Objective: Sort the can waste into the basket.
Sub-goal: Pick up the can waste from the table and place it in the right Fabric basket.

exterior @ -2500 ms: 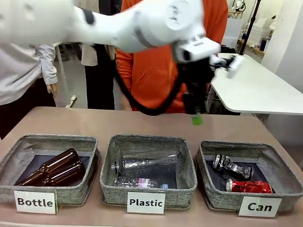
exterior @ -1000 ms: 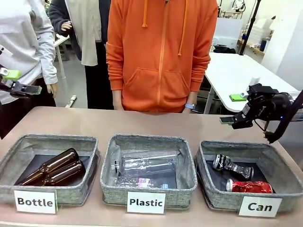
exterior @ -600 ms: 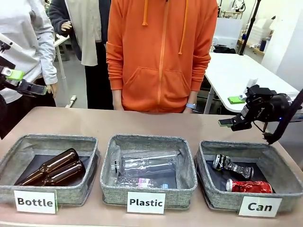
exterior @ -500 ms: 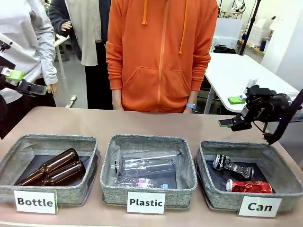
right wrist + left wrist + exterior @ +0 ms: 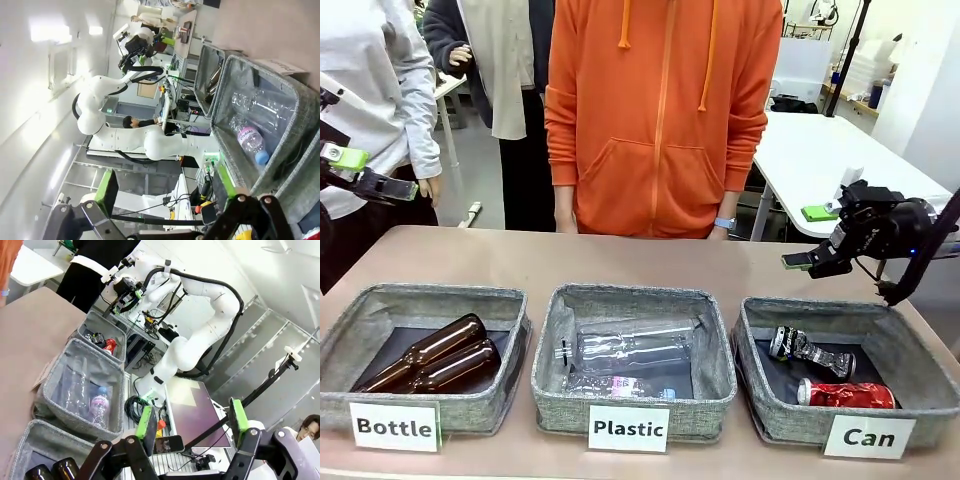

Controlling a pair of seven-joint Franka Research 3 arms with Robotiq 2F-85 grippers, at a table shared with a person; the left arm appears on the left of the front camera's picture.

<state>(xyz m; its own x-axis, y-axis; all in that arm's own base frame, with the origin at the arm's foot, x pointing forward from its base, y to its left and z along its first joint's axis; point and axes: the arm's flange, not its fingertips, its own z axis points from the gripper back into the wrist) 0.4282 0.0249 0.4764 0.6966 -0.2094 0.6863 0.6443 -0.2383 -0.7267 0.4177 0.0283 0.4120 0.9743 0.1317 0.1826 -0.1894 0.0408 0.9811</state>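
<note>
Now | tan counter carries three baskets | both cans lie in "Can" basket | left gripper, right gripper agape, empty | white table behind.

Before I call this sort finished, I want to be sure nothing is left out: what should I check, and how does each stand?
1. Red can in the Can basket: ok.
2. Dark printed can in it too: ok.
3. Left gripper fingers open, empty: ok.
4. Right gripper fingers open, empty: ok.
5. Cans mixed into the Plastic basket: none seen, ok.
</note>
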